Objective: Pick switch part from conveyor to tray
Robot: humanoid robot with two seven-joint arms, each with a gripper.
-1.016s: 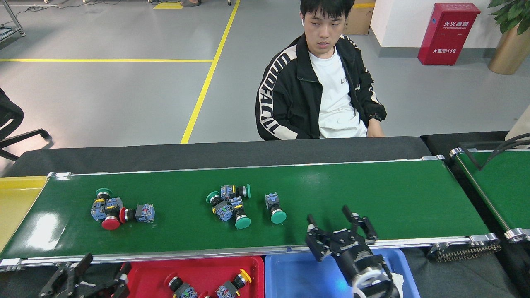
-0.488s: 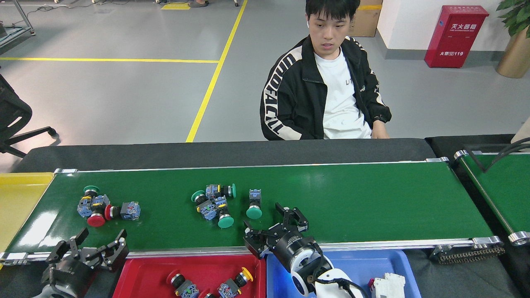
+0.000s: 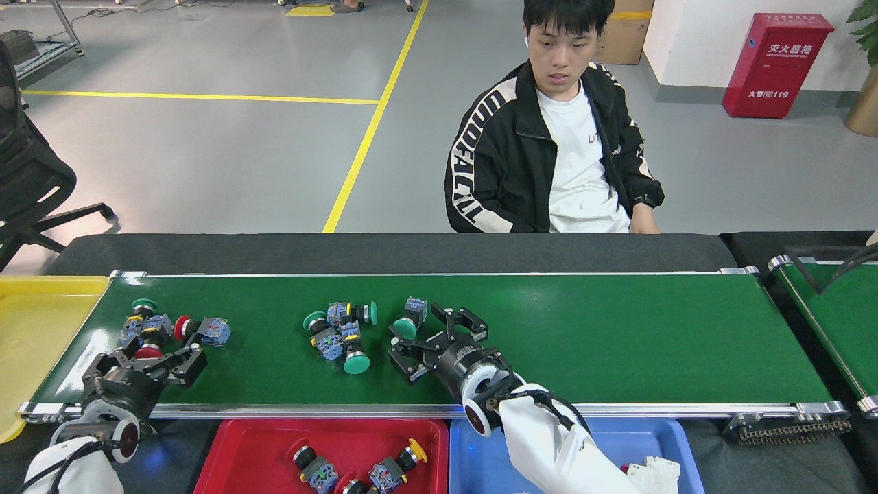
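Note:
On the conveyor point(image 3: 617, 336), a long glossy green belt, lie several switch parts with green or red caps. A single green-capped switch part point(image 3: 410, 317) lies mid-belt. My right gripper point(image 3: 433, 339) is open just right of it, one finger point(image 3: 403, 359) below it and the other finger point(image 3: 469, 320) to its right. Over the left cluster point(image 3: 164, 328) my left gripper point(image 3: 149, 363) is open, with a red-capped part point(image 3: 147, 353) between its fingers. A middle cluster point(image 3: 339, 333) lies untouched. The red tray point(image 3: 233, 453) in front holds a few switch parts.
A blue tray point(image 3: 473, 453) beside the red one holds white parts point(image 3: 651, 472). A yellow tray point(image 3: 34, 322) sits at the belt's left end. A second green belt point(image 3: 833, 315) angles in at the right. A person point(image 3: 555, 158) sits behind the black table edge.
Both grippers have moved from the near rail out over the belt. The right one went left to the single green-capped part, which has turned. The parts have drifted left.

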